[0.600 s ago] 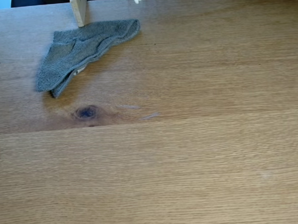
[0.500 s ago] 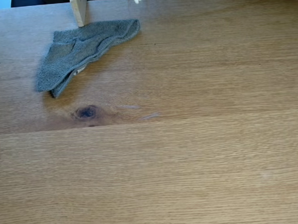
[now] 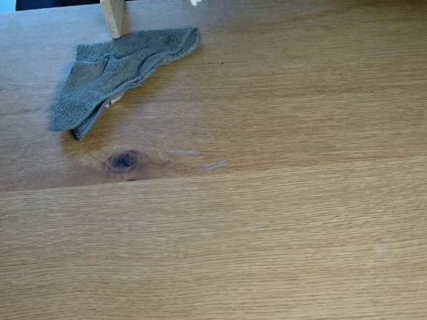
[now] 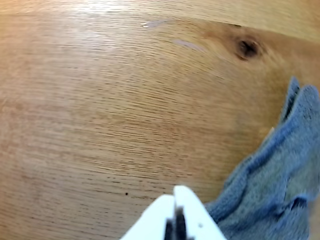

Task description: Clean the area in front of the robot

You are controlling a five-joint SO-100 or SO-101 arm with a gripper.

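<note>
Overhead, the closed fingers (image 4: 175, 200) hover above the tabletop (image 4: 100, 110), cloth (image 4: 270, 190) just beside.

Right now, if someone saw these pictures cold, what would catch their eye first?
The crumpled grey cloth at the upper left of the fixed view, lying on the oak tabletop with its top edge by a pale wooden post. Next, the dark knot just below it, with faint whitish smudges to its right. In the wrist view the white gripper, jaws together, hangs beside the cloth.
</note>
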